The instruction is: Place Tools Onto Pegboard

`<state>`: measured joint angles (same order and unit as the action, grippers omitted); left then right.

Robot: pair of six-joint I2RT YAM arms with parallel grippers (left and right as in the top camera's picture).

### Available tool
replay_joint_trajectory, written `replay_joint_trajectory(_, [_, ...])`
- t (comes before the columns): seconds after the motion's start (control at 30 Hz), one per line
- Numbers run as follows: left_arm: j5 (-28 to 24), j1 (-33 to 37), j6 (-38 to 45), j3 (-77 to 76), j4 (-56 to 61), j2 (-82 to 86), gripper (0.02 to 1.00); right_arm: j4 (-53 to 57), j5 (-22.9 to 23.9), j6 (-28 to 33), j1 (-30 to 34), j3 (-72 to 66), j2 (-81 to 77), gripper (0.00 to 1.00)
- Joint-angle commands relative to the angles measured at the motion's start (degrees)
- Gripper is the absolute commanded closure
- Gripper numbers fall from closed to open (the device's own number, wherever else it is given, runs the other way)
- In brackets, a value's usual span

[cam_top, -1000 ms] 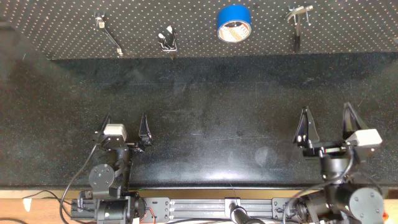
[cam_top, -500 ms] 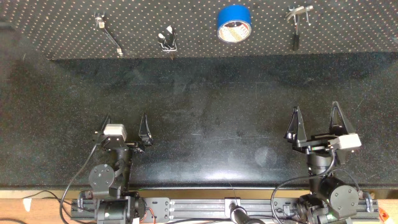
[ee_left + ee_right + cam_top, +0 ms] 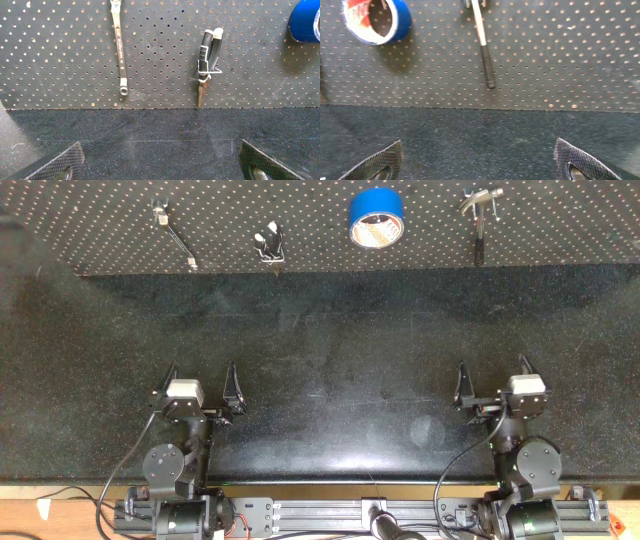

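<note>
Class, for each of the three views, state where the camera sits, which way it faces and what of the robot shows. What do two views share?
Top view: fixed above the table, looking down; both arms show, left end effector and right end effector open.
Left wrist view: on the left arm, facing the pegboard; its fingertips show, wrench and pliers ahead.
Right wrist view: on the right arm, facing the pegboard; its fingertips show, hammer ahead.
Shared: both wrist views catch the blue tape.

Bright, even light leaves a pale sheen on the mat (image 3: 340, 450) and a soft shadow by the tape (image 3: 377, 17) on the pegboard (image 3: 570, 60).
</note>
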<state>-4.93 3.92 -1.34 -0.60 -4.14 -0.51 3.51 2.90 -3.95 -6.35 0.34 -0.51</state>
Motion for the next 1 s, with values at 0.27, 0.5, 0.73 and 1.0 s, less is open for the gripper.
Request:
replay_joint_trajectory(0.27, [0.4, -0.2, -0.3, 0.3, -0.1, 0.3, 0.023, 0.3, 1.1, 1.7, 3.7, -0.1, 0.5, 0.023])
replay_joint_trajectory(0.5, [0.4, -0.2, -0.3, 0.3, -0.1, 0.3, 0.029, 0.3, 1.1, 1.7, 3.7, -0.1, 0.5, 0.025])
replay_joint_trajectory(0.73, [0.4, -0.2, -0.3, 0.3, -0.1, 0.3, 0.023, 0.3, 1.1, 1.7, 3.7, -0.1, 0.5, 0.023])
replay_joint_trajectory(1.0, [0.4, -0.2, -0.3, 0.3, -0.1, 0.3, 0.025, 0.3, 1.1, 1.7, 3.7, -0.1, 0.5, 0.023])
